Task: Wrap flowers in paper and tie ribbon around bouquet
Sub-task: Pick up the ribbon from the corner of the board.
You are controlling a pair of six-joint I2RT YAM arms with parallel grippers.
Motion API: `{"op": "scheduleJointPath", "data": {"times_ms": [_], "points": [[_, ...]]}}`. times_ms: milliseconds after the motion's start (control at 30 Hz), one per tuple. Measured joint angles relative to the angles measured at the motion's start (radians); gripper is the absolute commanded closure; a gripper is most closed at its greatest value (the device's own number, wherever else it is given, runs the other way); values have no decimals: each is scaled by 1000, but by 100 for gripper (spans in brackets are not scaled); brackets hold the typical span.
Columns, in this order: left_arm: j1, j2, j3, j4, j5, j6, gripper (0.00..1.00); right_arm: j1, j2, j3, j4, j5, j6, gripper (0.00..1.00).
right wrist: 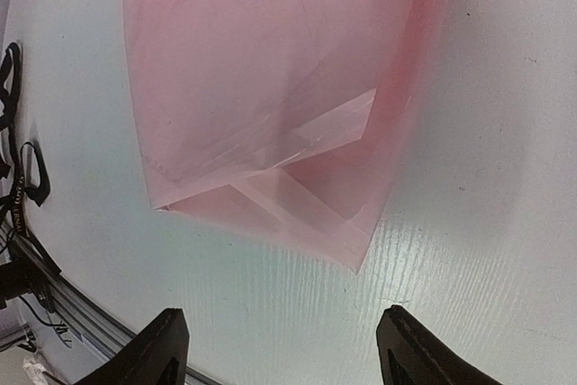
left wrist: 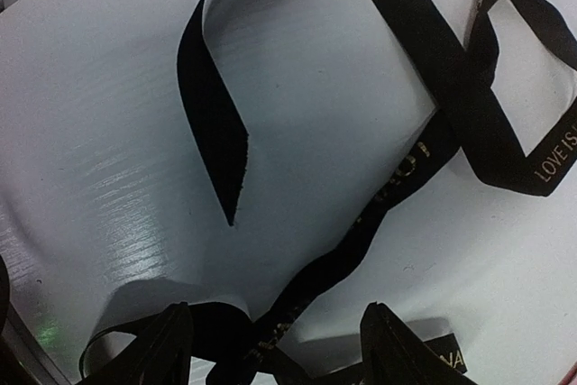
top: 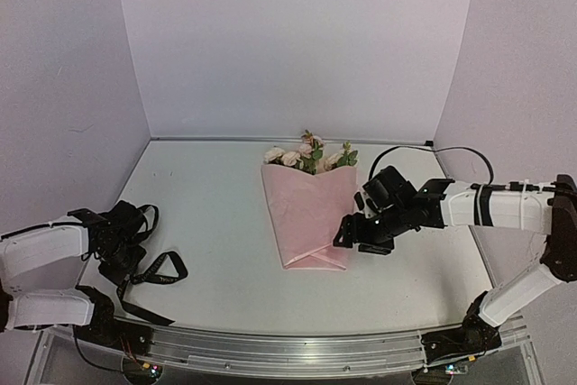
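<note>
The bouquet lies in the middle of the table. Light pink paper [top: 306,214] is folded into a cone around the flowers [top: 306,156], whose pink and cream blooms stick out at the far end. In the right wrist view the paper [right wrist: 270,87] shows its folded bottom corner just ahead of my open right gripper [right wrist: 284,349], which holds nothing. From above, the right gripper [top: 348,233] sits at the cone's lower right edge. The black ribbon [top: 159,270] lies looped at the left. My left gripper [left wrist: 279,353] hangs open right over it, and a strand of ribbon [left wrist: 397,178] runs between the fingers [left wrist: 171,349].
A black cable [top: 451,152] loops at the back right corner. A metal rail [top: 288,349] runs along the near table edge. White walls close in the left, back and right sides. The left gripper [top: 124,259] is close to the left table edge.
</note>
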Motion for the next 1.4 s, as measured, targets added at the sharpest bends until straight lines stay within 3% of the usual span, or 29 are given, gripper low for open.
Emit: {"op": "scheduleJointPath", "data": {"times_ms": [333, 400, 500, 600, 733, 1000, 1233, 1400], "points": [[-2, 124, 1, 128, 81, 65, 46, 2, -9, -16, 13, 40, 45, 28], [-3, 148, 9, 171, 110, 99, 57, 2, -9, -16, 16, 58, 57, 30], [-3, 202, 27, 268, 172, 143, 84, 3, -9, -16, 16, 94, 79, 33], [-4, 277, 44, 426, 286, 187, 99, 7, -5, -13, 13, 127, 100, 35], [-25, 355, 47, 592, 455, 193, 100, 43, 27, 48, -26, 196, 119, 37], [-78, 419, 110, 675, 682, 218, 100, 168, 204, 302, -74, 286, 115, 37], [-99, 377, 134, 707, 752, 219, 100, 246, 353, 490, -95, 285, 70, 31], [-100, 321, 182, 688, 707, 221, 100, 286, 425, 572, -111, 271, 32, 30]]}}
